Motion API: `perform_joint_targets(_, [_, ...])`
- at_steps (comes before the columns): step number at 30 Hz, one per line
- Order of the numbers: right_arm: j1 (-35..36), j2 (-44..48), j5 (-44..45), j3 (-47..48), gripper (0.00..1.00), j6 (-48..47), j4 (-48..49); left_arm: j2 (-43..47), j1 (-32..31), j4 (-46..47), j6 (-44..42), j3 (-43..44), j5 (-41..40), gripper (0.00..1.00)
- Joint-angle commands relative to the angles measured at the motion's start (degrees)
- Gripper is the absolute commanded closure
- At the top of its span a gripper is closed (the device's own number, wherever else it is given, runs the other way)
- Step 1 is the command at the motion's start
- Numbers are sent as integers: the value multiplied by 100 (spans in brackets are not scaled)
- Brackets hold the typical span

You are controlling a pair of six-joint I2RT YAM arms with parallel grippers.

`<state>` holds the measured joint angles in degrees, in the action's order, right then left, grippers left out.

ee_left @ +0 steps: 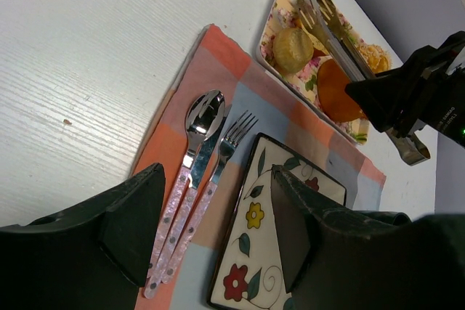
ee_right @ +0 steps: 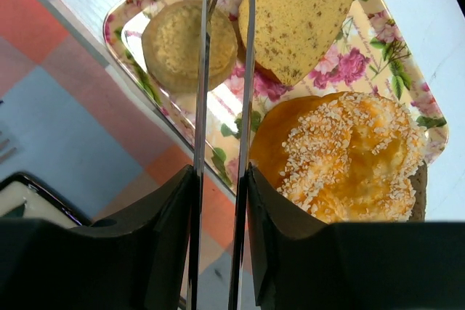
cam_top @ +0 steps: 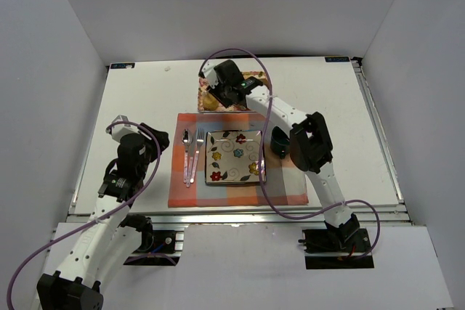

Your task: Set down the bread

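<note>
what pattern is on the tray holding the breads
The tray has pink roses and green leaves on cream; clearest in the right wrist view.

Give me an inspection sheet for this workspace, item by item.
Surface: white table, checked placemat in the middle.
Job's things: bread, a flat yellow piece, on the floral tray at the placemat's far edge.
Clutter: tan bun and sesame-topped bread on the tray; empty flowered plate; spoon, knife, fork left of it; small dark object to its right.
Hands: left hand open, empty; right hand shut on tongs over the tray, nothing between them.
Cables: a purple cable loops from each arm.
Surroundings: white walls; nothing else seen.
</note>
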<state>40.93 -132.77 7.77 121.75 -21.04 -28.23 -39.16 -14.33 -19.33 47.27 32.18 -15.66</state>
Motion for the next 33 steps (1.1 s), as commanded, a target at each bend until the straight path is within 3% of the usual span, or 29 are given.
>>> perform_joint_targets(1, [38,-3,277,288,62,416,317,40,26,-53,-7,34,-60,30])
perform_joint_targets(12, [117,-135,655,155,61,337,449,48,26,0,-16,-63,-51,30])
perform_joint_targets(19, [144,-188,647,173,54,337,450,57,26,9,-16,-107,-69,30])
perform_joint_targets(33, [231,-250,972,138,54,284,503,22,26,52,-59,-107,-95,30])
